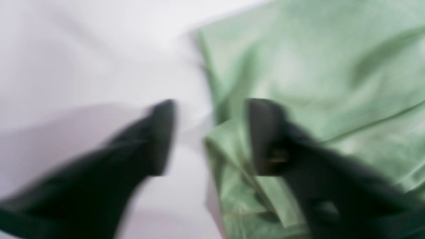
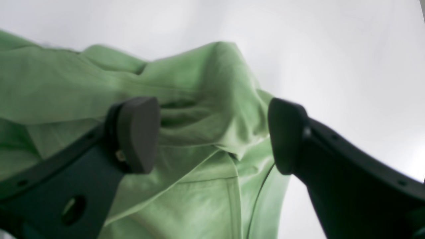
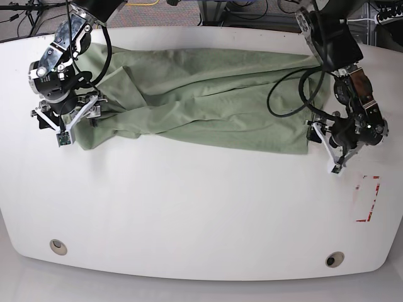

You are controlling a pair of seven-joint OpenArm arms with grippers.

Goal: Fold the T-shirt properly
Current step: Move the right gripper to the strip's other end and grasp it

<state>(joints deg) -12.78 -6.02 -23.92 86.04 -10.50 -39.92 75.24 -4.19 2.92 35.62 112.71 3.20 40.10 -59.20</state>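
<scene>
Your white table (image 3: 189, 207) fills the base view, a rounded slab with a small round fitting near each front corner and red corner marks (image 3: 370, 200) on the base view's right side. Across its far half lies the T-shirt (image 3: 208, 100), a long sage-green band folded lengthwise and running nearly from one arm to the other, with loose creases and an uneven near edge.

Your right gripper (image 2: 212, 136) sits at the shirt's end on the base view's left. From its wrist camera you see the jaws spread wide, one finger over the cloth and the other beside the table, with a bunched ridge of green fabric and a hem seam lying between them; neither pad presses the cloth.

Your left gripper (image 1: 209, 136) is at the opposite end, just off the shirt's corner. Its wrist view is smeared by motion blur, but the jaws stand apart: one finger is over bare table, the other over a folded hem corner of the shirt. The cloth edge runs through the gap and nothing is pinched.
</scene>
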